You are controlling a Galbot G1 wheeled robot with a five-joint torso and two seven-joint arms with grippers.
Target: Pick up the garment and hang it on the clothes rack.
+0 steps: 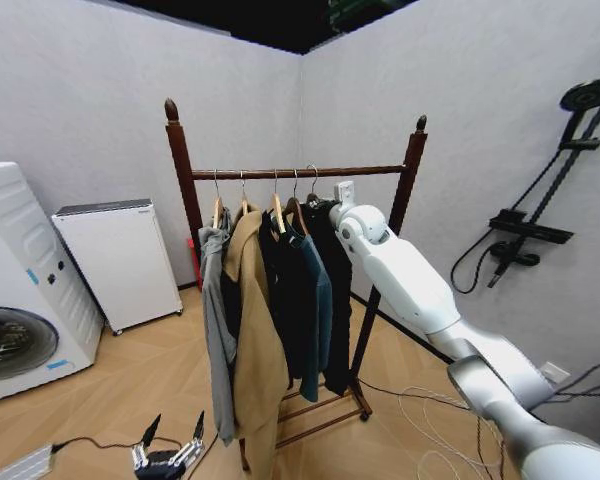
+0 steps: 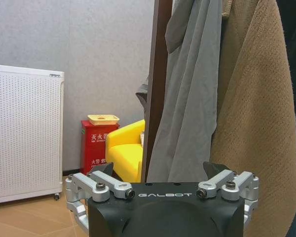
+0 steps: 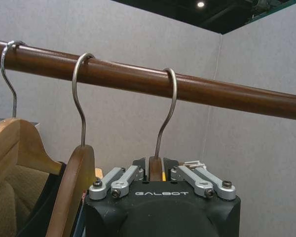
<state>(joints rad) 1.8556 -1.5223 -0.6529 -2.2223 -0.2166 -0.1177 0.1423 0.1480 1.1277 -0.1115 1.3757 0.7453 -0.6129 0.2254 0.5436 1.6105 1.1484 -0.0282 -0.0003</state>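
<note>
Up top, right gripper [image 3: 156, 174] clamped on garment [image 1: 335, 300] hanger; fingertips hidden. Left gripper [image 1: 170, 437] apart.

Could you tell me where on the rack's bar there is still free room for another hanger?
The bar is bare between the right gripper, holding the last hanger, and the right post. Leftward, hooks crowd together.

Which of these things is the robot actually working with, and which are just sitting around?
Job: black garment, clothes rack, right gripper holding its hanger.
Bystanders: tan coat, blue jacket, grey garment, washing machine, shower set, left gripper low and open.
</note>
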